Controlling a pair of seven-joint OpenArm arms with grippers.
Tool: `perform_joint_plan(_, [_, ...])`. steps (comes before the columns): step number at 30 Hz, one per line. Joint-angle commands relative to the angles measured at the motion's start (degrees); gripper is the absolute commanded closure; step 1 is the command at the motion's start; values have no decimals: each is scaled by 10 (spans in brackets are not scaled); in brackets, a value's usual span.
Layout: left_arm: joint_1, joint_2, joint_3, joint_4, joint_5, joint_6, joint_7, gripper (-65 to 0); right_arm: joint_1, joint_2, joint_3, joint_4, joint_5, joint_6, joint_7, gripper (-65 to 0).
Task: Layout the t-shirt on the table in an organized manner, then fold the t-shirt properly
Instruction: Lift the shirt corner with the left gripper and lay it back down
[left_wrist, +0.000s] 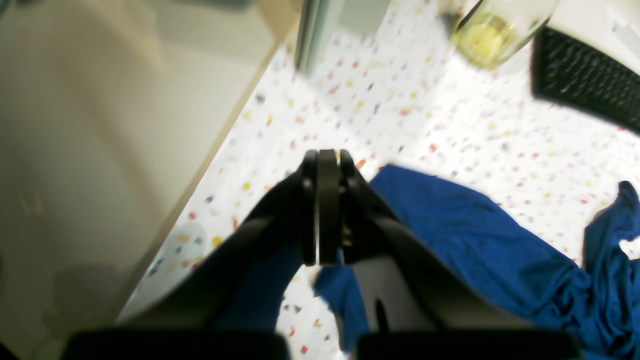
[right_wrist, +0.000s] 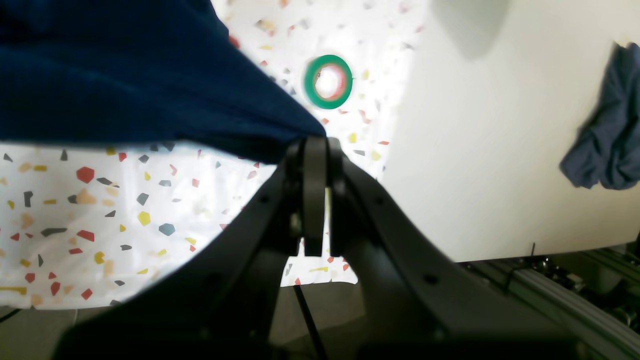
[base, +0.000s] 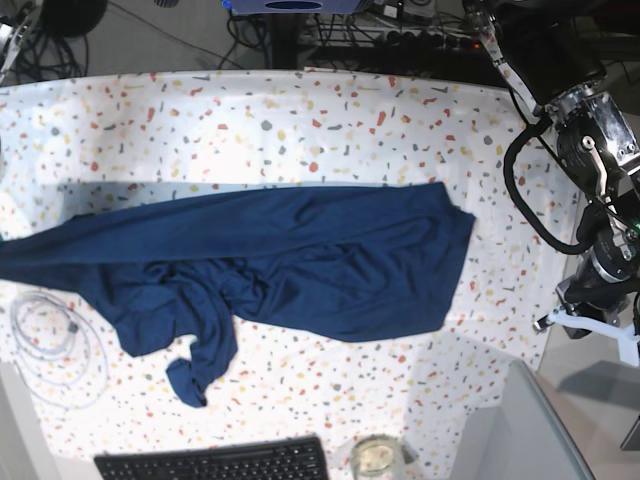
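Right gripper (right_wrist: 315, 150): I saw its jaws pressed together on an edge of the t-shirt (right_wrist: 125, 75), the dark cloth pulled taut away from the tips in the right wrist view.
Left gripper (left_wrist: 327, 160): the jaws were together; I could not tell whether any cloth was pinched between them, since blue fabric showed only under and beside the fingers.
T-shirt (base: 290, 260): from the base view I saw it stretched long across the middle of the table (base: 300, 130), one end reaching that view's left edge, the other ending in a fairly square edge toward that view's right; a bunched part with a sleeve hung down toward the near side.
Tape roll (right_wrist: 328, 81): a green ring lay on the speckled cover just beyond the right gripper's tips.
Keyboard (base: 215, 462): black, at the near edge of the table.
Glass (base: 375, 458): just beside the keyboard.
Cable coil (base: 55, 345): pale loops lay beside the shirt's lower left part.
Other cloth (right_wrist: 607, 145): a dark bundle lay on the plain pale surface, well apart from the table.
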Motion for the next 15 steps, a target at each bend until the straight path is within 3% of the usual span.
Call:
perform_joint_plan(1, [0,0,0,6,-3,-2,-6,0,-2,6,2,-3,1,1,1,-3])
perform_joint_plan(9, [76,31,5,-36,-3,-3,-9,0,-62,-44,2,-33,1,1,57,-5])
perform_joint_plan(15, [155,52,52,-36,-4,-3,-54,0,-64,-50,2,-51,1,1,59,-5])
